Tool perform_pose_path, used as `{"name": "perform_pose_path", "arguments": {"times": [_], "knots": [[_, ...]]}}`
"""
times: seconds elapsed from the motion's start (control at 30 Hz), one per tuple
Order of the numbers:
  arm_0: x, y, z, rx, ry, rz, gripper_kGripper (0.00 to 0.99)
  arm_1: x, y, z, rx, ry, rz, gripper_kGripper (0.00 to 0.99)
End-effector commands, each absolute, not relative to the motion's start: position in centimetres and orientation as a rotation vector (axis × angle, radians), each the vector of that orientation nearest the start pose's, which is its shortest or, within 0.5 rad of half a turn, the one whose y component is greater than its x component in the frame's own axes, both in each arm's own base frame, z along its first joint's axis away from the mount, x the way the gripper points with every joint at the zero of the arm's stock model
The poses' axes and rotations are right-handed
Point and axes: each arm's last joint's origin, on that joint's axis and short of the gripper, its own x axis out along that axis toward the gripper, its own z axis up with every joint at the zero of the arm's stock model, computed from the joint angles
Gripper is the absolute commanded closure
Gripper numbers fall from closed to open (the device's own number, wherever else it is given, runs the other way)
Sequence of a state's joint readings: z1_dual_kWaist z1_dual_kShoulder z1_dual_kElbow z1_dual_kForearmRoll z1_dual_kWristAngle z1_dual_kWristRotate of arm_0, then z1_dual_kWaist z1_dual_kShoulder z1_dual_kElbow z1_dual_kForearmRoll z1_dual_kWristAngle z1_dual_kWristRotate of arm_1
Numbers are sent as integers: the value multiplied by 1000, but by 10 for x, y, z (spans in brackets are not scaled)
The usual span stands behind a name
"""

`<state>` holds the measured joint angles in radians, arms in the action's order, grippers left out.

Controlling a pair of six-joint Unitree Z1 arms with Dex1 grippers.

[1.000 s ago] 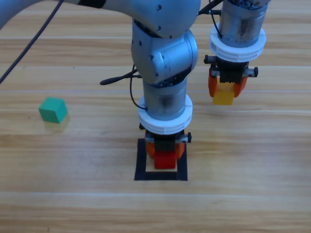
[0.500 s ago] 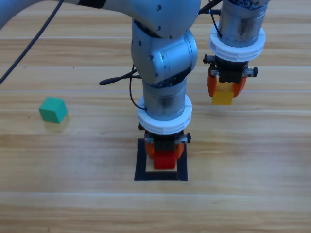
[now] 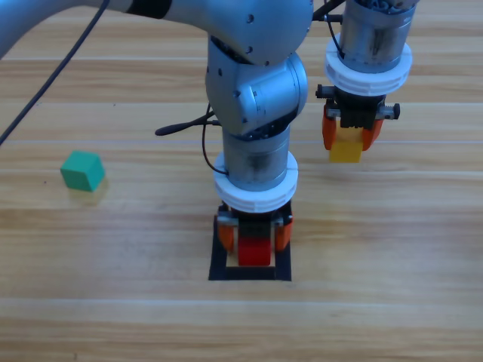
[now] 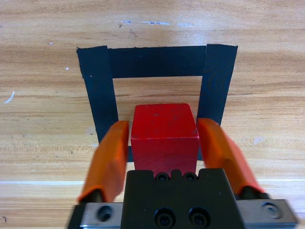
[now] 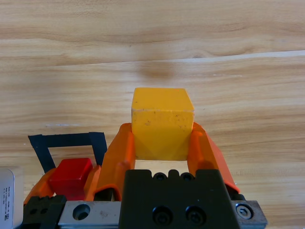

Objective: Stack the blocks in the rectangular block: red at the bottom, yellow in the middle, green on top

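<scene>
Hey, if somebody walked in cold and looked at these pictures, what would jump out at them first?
Most striking is the big grey left arm in the middle, its left claw down over the red cube inside the black tape rectangle, jaws parted either side of it. To its right, the right claw holds the yellow cube up off the table. The teal-green cube sits alone at far left.

left pincer (image 3: 253, 232) over red cube (image 3: 254, 251)

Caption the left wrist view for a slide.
Left gripper open around the red cube inside the black tape outline.
</scene>
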<state>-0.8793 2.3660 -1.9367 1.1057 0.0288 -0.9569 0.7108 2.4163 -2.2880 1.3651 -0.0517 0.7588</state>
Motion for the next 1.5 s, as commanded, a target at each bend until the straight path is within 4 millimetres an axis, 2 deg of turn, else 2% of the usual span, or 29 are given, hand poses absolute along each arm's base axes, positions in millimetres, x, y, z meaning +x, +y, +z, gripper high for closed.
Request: {"name": "perform_pose_path", "arguments": {"times": [0.03, 0.17, 0.27, 0.37, 0.43, 0.5, 0.57, 0.63, 0.7, 0.8, 0.97, 1.1, 1.2, 1.33, 1.5], "knots": [[300, -372, 168, -23, 1548, 90, 0, 380, 312, 254, 65, 1482, -23, 990], [299, -370, 179, -32, 1534, 71, 0, 380, 312, 255, 65, 1479, -23, 990], [298, -368, 203, -50, 1493, 33, 0, 377, 309, 264, 67, 1463, -22, 990], [294, -358, 242, -63, 1450, -3, 0, 375, 306, 271, 66, 1442, -30, 990], [296, -349, 265, -80, 1428, -23, 0, 375, 306, 271, 68, 1440, -30, 990], [300, -337, 298, -107, 1396, -43, 0, 375, 306, 271, 67, 1442, -31, 990], [302, -328, 321, -126, 1374, -56, 0, 374, 306, 274, 73, 1437, -30, 990], [300, -312, 346, -143, 1347, -74, 0, 372, 304, 279, 82, 1431, -28, 990], [303, -287, 357, -138, 1348, -53, 0, 369, 305, 283, 99, 1440, -14, 990], [316, -233, 360, -110, 1364, 2, 0, 357, 313, 288, 104, 1471, 28, 990], [353, -149, 340, -35, 1424, 70, 0, 327, 337, 294, 65, 1504, 107, 990], [372, -111, 322, 3, 1455, 75, 0, 306, 353, 294, 54, 1530, 135, 990], [384, -101, 311, 27, 1466, 61, 0, 295, 363, 293, 40, 1539, 156, 990], [395, -102, 297, 51, 1486, 43, 0, 286, 375, 290, 20, 1536, 171, 990], [406, -106, 278, 73, 1523, 37, 0, 285, 389, 271, -4, 1554, 165, 990]]}}
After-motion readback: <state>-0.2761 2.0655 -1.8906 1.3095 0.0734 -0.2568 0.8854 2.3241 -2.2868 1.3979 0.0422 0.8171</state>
